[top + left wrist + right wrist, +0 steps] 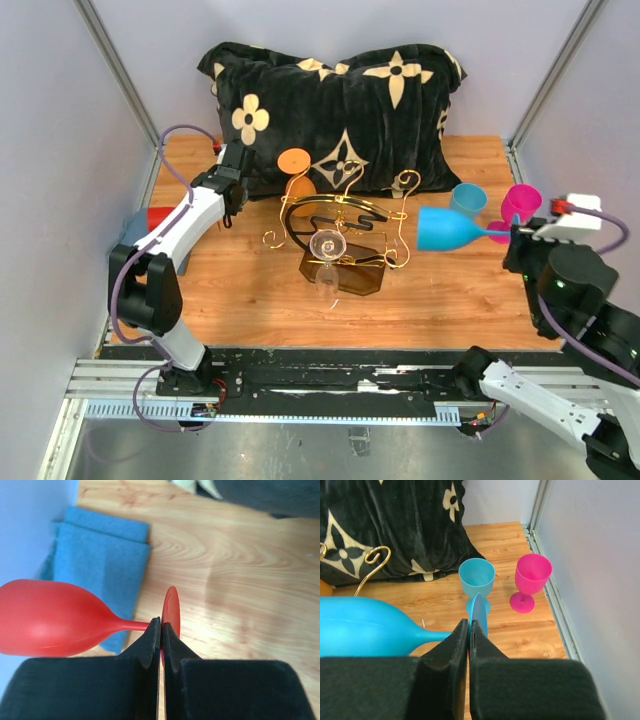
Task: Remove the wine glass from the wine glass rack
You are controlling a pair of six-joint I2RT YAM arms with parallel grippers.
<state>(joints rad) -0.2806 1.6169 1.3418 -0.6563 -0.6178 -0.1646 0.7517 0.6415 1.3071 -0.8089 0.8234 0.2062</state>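
The gold wire rack [345,225] with black rails stands on its brown base at the table's middle. A clear wine glass [328,247] hangs upside down at its front. An orange glass [298,180] sits at its back left. My left gripper [228,212] [161,630] is left of the rack, shut on the foot of a red wine glass [50,617] that lies sideways. My right gripper [512,235] [469,627] is right of the rack, shut on the foot of a blue wine glass [450,228] [360,627], held sideways. A gold scroll arm [375,556] shows beside it.
A black flowered pillow [335,95] lies behind the rack. A small light blue goblet [468,198] [476,576] and a pink goblet [520,203] [532,576] stand at the back right by the wall. A blue cloth [100,560] lies by the left wall.
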